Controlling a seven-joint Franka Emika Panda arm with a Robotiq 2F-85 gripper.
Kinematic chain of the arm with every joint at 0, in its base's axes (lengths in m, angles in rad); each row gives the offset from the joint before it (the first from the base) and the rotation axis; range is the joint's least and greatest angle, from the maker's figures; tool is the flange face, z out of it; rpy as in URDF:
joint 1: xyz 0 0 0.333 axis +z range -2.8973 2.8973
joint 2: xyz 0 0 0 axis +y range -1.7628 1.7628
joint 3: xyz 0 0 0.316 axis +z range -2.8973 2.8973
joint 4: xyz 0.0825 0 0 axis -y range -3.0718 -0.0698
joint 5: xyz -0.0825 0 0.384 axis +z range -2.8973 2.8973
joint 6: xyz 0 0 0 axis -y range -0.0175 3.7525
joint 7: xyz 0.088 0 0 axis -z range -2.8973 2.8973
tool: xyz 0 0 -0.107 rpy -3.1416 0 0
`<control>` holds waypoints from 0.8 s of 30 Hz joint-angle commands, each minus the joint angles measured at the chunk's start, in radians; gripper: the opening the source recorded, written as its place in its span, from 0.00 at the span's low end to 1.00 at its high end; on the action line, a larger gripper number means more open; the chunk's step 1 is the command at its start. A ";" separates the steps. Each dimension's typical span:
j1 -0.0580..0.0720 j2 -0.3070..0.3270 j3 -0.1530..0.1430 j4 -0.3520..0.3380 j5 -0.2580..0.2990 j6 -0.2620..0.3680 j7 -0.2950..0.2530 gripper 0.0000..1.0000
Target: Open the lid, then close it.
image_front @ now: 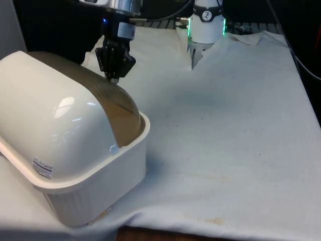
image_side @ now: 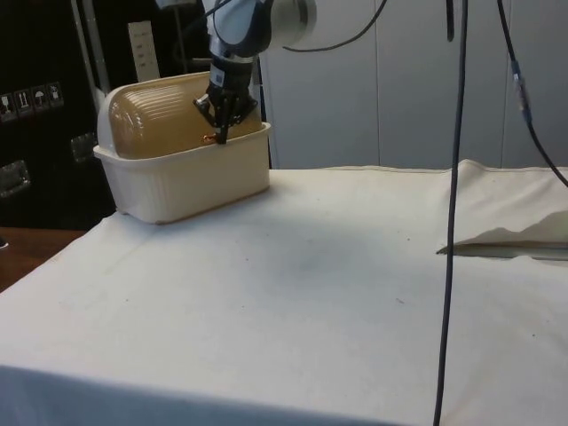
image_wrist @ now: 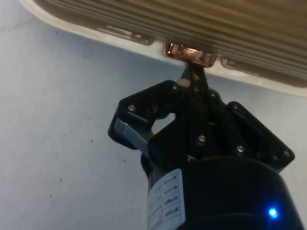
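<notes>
So you had the bread box (image_front: 95, 175) sitting at the front view's left end of the white cloth (image_front: 225, 150), with its ribbed amber roll lid (image_side: 169, 120) down over the cream tub. Your gripper (image_side: 222, 135) was right at the lid's lower edge, fingers pinched together with barely any gap. Their tips sat against the little copper handle (image_wrist: 189, 53), pretty much touching it.
</notes>
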 commanded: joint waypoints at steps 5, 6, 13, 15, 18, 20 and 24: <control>-0.003 0.013 -0.001 0.022 0.005 -0.008 0.020 0.00; 0.000 0.008 -0.002 0.014 0.000 -0.007 0.018 0.00; 0.006 0.002 -0.013 0.033 -0.005 -0.010 0.057 0.00; 0.000 0.003 -0.004 0.032 0.000 -0.008 0.047 0.00; 0.009 -0.003 -0.019 0.040 -0.010 -0.011 0.073 0.00; 0.011 -0.007 -0.023 0.046 -0.012 -0.012 0.084 0.00; 0.013 -0.010 -0.026 0.055 -0.014 -0.011 0.097 0.00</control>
